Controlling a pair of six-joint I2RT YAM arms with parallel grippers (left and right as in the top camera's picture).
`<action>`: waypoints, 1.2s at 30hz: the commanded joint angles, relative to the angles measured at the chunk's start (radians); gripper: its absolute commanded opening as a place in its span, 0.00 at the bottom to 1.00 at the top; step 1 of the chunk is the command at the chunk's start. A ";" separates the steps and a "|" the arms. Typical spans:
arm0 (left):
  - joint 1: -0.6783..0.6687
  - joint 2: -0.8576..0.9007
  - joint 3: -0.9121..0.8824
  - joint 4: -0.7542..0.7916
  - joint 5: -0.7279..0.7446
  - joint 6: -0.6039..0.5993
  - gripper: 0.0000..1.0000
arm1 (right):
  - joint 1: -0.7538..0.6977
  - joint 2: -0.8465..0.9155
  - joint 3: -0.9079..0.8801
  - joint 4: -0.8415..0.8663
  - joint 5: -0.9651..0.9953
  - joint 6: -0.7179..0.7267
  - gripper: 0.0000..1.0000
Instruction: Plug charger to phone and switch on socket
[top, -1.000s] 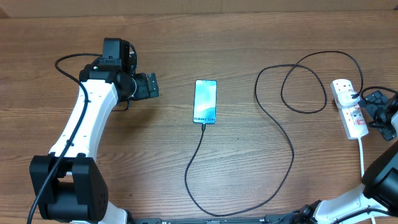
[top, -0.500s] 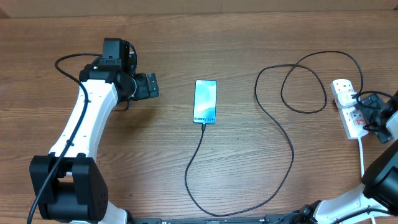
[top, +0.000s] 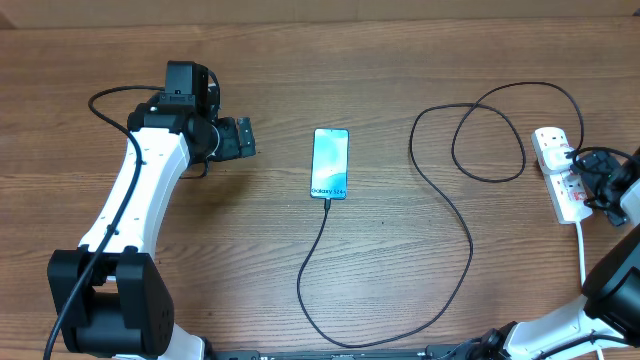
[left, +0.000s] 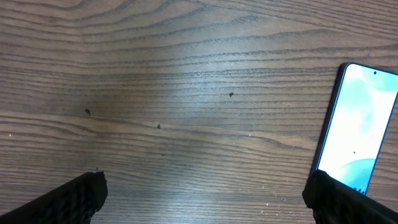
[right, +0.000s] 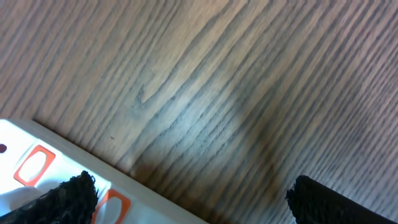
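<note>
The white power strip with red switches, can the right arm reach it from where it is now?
Probably yes. The right gripper hangs open right at the white power strip, with the red switches just beside it and nothing in between.

I see a wood-grain desk (top: 400, 60) with the phone (top: 331, 163) lying face up mid-desk. The charger (top: 471, 238) meets its lower edge and loops right to the socket (top: 572, 205) at the right edge.

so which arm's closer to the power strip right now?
Right. The right fingers are open right at the power strip, one overlapping its edge in the wrist view. The left fingers are far off on the other side, left of the phone.
</note>
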 joint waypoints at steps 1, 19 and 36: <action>0.000 -0.004 0.001 0.002 -0.009 0.015 1.00 | 0.000 0.003 -0.029 0.028 -0.028 -0.005 1.00; 0.000 -0.004 0.001 0.002 -0.009 0.015 1.00 | 0.000 0.003 -0.042 0.045 -0.021 -0.031 1.00; 0.000 -0.004 0.001 0.002 -0.009 0.015 1.00 | 0.000 0.003 -0.042 -0.015 -0.021 -0.031 1.00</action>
